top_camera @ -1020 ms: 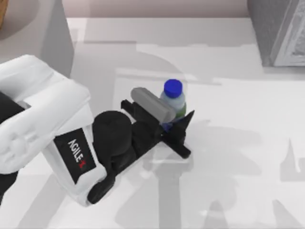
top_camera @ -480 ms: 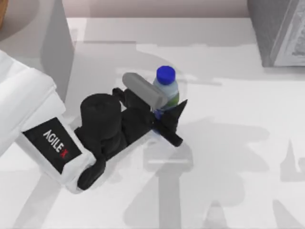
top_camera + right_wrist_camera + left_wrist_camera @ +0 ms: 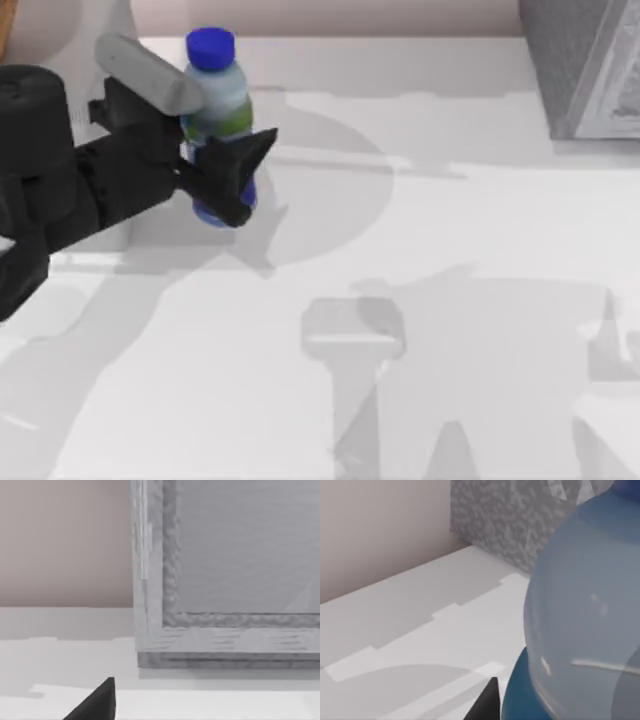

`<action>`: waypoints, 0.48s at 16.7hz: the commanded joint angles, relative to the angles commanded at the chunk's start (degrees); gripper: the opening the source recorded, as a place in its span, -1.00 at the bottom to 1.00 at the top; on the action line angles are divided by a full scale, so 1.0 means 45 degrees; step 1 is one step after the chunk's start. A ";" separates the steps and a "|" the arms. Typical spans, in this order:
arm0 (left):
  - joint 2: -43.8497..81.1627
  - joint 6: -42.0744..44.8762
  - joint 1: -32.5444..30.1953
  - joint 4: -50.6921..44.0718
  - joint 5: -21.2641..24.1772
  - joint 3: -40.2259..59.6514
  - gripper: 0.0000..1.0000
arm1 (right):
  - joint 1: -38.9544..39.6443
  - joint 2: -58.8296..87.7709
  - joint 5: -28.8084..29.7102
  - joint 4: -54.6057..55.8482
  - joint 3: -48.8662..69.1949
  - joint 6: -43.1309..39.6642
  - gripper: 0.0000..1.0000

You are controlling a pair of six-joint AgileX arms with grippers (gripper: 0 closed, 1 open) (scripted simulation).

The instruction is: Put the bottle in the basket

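Left arm reaches in from the top view's left edge, its dark wrist lying roughly level across the upper left of the table [image 3: 420, 200], with the left gripper [image 3: 205, 155] pointing toward the right and its two fingers clamped on the bottle [image 3: 216, 110]. A grey bar on the gripper's wrist ends left of the bottle's shoulder; one finger, black and pointed, presses the near side over the dark blue label. The bottle stands close to upright in that grip, bright blue cap on top, green-yellow band just under the pale shoulder, near the table's far left corner. Whether its base touches the tabletop cannot be told. A grey textured box [image 3: 585, 65] sits at the far right corner, well apart from the bottle; what it holds cannot be seen. From the left wrist view the bottle [image 3: 585, 630] looms right beside the camera, the grey box [image 3: 510, 520] beyond it. A black fingertip [image 3: 95, 702] shows in the right wrist view facing the grey box [image 3: 225, 570]; whether that gripper is wide or closed cannot be told.
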 joint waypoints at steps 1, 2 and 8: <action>-0.1629 0.0064 0.0459 -0.1399 0.0454 -0.0102 -1.00 | 0.0000 0.0000 0.0000 0.0000 0.0000 0.0000 1.00; -0.3305 0.0144 0.0913 -0.2679 0.0892 -0.0221 -1.00 | 0.0000 0.0000 0.0000 0.0000 0.0000 0.0000 1.00; -1.1466 0.0541 0.3334 -0.8054 0.3275 -0.1539 -1.00 | 0.0000 0.0000 0.0000 0.0000 0.0000 0.0000 1.00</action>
